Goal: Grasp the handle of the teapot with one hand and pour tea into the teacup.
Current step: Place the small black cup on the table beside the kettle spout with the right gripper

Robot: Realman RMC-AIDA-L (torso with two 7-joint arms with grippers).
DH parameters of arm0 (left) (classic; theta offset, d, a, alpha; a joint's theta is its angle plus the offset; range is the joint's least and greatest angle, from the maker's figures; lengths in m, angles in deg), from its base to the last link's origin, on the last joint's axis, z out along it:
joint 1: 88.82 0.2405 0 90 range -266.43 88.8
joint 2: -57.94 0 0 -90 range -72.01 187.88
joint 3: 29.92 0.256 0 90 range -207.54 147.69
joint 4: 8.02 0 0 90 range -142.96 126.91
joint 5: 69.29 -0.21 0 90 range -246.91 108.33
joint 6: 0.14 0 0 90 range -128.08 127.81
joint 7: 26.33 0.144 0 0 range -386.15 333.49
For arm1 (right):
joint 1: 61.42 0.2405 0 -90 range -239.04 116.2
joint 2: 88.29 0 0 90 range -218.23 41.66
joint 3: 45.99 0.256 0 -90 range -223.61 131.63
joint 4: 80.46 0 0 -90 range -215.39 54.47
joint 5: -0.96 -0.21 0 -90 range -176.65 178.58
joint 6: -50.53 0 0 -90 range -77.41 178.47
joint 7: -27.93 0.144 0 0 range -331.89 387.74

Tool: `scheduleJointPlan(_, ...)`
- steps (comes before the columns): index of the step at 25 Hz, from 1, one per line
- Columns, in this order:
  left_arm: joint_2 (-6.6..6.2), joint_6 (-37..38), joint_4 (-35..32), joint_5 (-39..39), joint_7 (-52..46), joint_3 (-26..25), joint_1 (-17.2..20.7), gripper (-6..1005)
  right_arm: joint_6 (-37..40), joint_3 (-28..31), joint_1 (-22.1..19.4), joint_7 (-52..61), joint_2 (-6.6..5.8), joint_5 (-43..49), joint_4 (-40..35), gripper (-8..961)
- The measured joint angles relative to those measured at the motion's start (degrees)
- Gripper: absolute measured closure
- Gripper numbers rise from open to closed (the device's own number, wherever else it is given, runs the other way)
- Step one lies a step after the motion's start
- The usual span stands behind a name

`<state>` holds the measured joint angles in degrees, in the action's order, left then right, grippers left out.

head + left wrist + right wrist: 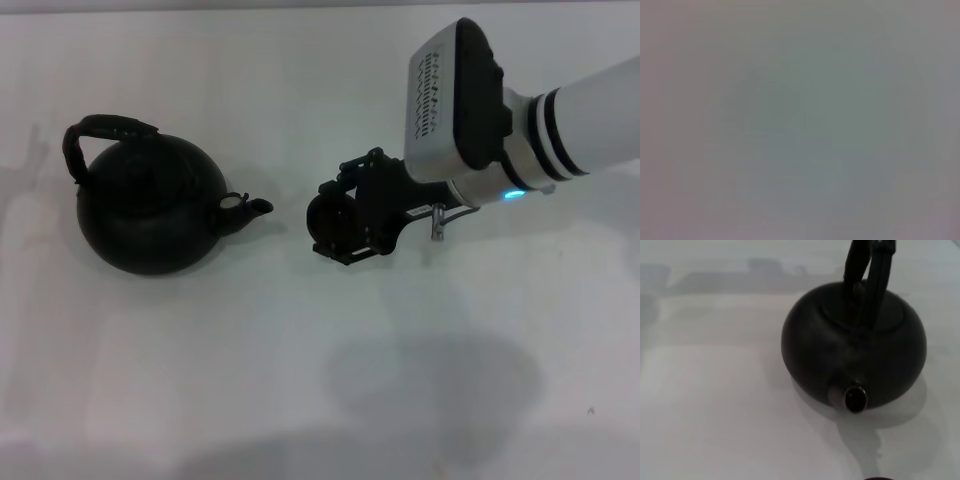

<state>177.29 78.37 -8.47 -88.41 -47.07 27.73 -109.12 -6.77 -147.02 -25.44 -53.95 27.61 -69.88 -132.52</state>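
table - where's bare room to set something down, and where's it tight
The table is bare along the near edge below the teapot, and behind it. It is tight between the spout and the right claw, which is around the teacup.

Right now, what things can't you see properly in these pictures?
- The teacup: in the head view the right gripper covers part of it; in the right wrist view only a reddish sliver shows at the frame edge.
- The handle: cut off by the frame edge in the right wrist view.
- Any tea inside the teapot: hidden in every view.
- The left gripper: no view shows it; the left wrist view is a blank grey blur.
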Motion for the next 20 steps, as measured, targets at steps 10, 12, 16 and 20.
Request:
scheduleJointPlan(10, -0.07, -0.01, 0.0, -0.04, 0.0, 0.0, -0.19, 112, -0.17, -0.94, 1.32, 0.66, -0.38, 1.83, 2.01, 207)
scheduleJointPlan(12, -0.09, -0.02, 0.0, -0.04, 0.0, 0.0, -0.26, 112, -0.45, -0.94, 1.32, 2.07, -0.39, 3.84, 1.94, 206)
scheduleJointPlan(16, -0.08, -0.16, 0.0, -0.03, 0.0, 0.0, -0.51, 111, -0.59, -0.95, 1.35, 4.32, -0.27, 7.13, 1.6, 204)
scheduleJointPlan(20, -0.05, -0.15, 0.0, -0.03, 0.0, 0.0, -0.53, 111, -0.57, -0.85, 1.38, 4.18, -0.21, 7.04, 1.52, 203)
